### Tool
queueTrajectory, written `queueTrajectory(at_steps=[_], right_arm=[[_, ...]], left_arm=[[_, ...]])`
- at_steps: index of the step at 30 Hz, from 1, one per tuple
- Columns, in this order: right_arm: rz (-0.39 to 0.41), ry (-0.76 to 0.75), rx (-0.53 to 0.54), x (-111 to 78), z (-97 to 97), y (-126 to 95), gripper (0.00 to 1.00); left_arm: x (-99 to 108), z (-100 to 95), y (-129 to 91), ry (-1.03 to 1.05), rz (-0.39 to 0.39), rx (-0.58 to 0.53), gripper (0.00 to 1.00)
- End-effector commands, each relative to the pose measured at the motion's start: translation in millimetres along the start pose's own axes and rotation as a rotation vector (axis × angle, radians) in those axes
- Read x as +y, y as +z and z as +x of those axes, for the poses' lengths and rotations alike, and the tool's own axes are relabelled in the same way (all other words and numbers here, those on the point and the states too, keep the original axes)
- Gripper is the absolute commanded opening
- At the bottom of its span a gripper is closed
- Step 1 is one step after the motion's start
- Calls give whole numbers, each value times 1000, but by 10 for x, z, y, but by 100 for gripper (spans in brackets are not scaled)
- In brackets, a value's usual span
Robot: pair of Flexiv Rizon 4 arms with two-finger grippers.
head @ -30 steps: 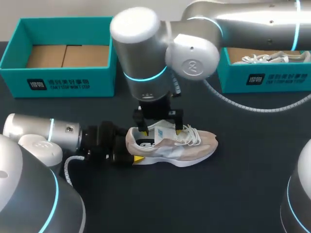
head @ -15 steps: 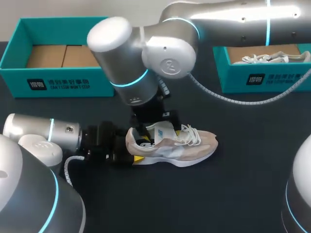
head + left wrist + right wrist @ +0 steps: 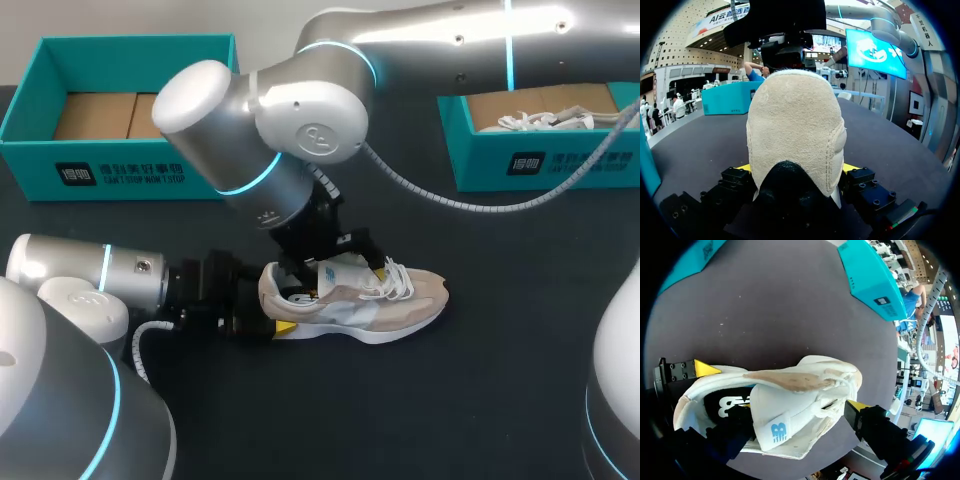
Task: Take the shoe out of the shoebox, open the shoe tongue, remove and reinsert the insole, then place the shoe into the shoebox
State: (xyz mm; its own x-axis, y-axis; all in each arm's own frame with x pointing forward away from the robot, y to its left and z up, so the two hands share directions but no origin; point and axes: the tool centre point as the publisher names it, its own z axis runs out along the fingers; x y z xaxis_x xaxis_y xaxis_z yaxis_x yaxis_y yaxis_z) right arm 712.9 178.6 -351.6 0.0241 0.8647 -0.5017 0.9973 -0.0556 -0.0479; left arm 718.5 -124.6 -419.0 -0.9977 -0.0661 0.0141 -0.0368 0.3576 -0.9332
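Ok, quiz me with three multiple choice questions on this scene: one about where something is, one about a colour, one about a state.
1. Where is the beige shoe?
A. inside a box
B. lying on the table
C. lifted in the air

2. What colour is the left shoebox?
A. teal
B. red
C. white

3. How is the left hand?
A. open, away from everything
B. shut on a box's rim
C. shut on the shoe's heel

Answers:
1 B: the head view shows its sole flat on the dark table.
2 A: its walls are teal in the head view.
3 C: the left wrist view shows yellow tips against both sides of the heel.
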Motion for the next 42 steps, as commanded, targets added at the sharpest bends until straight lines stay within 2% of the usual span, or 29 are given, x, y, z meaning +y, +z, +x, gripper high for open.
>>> queueTrajectory(at_steps=[1, 9, 10, 11, 12, 13, 17, 27, 34, 42], right_arm=[[-16, 244, -71, -34, -61, -59, 100], [-37, 296, -105, -19, -361, -214, 100], [-37, 298, -105, -19, -383, -225, 91], [-40, 304, -105, -21, -399, -236, 64], [-42, 310, -98, -22, -409, -244, 48], [-41, 308, -94, -22, -410, -246, 42], [-41, 314, -70, -23, -396, -243, 0], [-26, 312, 6, -26, -364, -147, 0], [-25, 309, 44, 26, -555, -87, 0], [-18, 307, 41, 81, -785, 41, 0]], left_arm=[[39, -1, -5, -1, -3, 2, 0], [39, -1, -5, -1, -3, 2, 0], [39, -1, -5, -1, -3, 2, 0], [39, -1, -5, -1, -3, 2, 0], [39, -1, -5, -1, -3, 2, 0], [39, -1, -5, -1, -3, 2, 0], [39, -1, -5, -1, -3, 2, 0], [39, -1, -5, -1, -3, 2, 0], [39, -1, -5, -1, -3, 2, 0], [39, -1, -5, -1, -3, 2, 0]])
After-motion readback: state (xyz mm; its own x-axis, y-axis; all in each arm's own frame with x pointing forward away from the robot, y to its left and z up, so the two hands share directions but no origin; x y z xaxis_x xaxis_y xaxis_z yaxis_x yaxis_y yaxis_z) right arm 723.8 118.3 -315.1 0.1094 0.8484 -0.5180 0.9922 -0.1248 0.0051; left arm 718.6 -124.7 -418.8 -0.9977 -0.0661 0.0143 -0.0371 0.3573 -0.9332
